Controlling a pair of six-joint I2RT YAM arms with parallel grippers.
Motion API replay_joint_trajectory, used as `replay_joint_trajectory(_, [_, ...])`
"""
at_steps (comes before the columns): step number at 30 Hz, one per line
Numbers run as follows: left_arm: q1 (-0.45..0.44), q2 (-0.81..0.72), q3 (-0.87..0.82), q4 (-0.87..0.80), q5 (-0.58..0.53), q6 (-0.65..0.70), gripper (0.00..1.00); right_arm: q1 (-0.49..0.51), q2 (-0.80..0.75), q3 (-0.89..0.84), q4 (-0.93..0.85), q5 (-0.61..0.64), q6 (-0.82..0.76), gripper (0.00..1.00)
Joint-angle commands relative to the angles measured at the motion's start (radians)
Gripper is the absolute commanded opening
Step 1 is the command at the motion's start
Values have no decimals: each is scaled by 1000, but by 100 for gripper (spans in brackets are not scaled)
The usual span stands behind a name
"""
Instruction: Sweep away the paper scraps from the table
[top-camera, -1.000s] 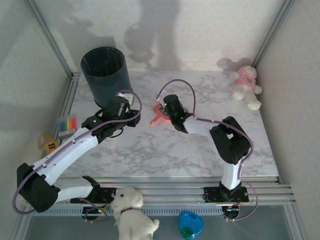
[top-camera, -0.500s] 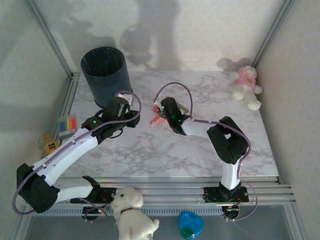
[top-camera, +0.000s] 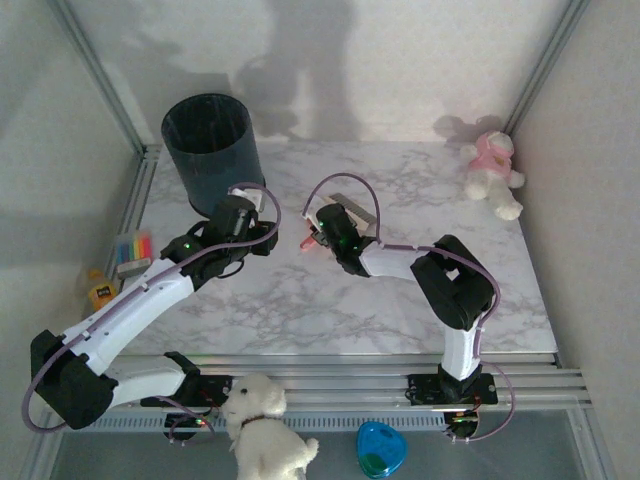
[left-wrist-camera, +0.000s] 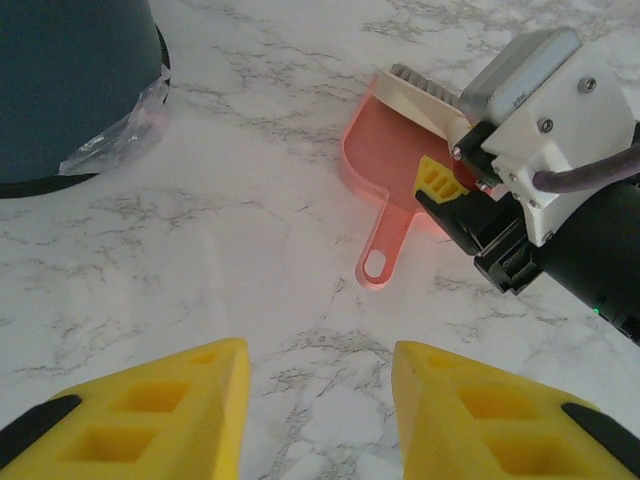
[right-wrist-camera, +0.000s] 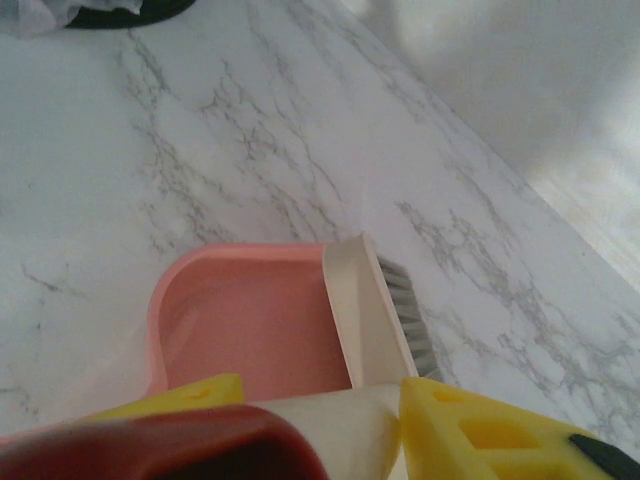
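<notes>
A pink dustpan (left-wrist-camera: 385, 165) (right-wrist-camera: 250, 330) lies flat on the white marble table (top-camera: 330, 300) with its pan bare. A cream brush (right-wrist-camera: 365, 300) with grey bristles rests on the pan's far lip. My right gripper (right-wrist-camera: 320, 385) (top-camera: 325, 228) hangs low over the pan. Its yellow fingers (right-wrist-camera: 480, 430) stand apart, and the brush's cream handle lies between them. My left gripper (left-wrist-camera: 320, 370) (top-camera: 255, 218) is open well above the bare table, a short way in front of the dustpan's looped handle. The paper scraps are out of view.
A dark blue bin (top-camera: 210, 140) (left-wrist-camera: 70, 80) with a plastic liner stands at the back left, close to my left gripper. A pink-and-white plush toy (top-camera: 492, 172) sits at the back right corner. A pack of coloured strips (top-camera: 133, 248) lies off the table's left edge.
My right gripper has shifted left over the dustpan, and its fingers have spread around the brush handle. The left arm has barely moved.
</notes>
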Motion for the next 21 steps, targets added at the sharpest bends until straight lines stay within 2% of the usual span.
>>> replay_joint_trajectory(1, [5,-22,-12,7,-22,-13,41,12,-29,-29,-15,-5,25,46])
replay_joint_trajectory(10, [5,-31,-17,8,-27,-10,42,17,-42,-51,-38,-22,24,54])
replay_joint_trajectory(21, [6,-29,-32,17,-46,-10,42,25,-81,-89,-42,0,55,56])
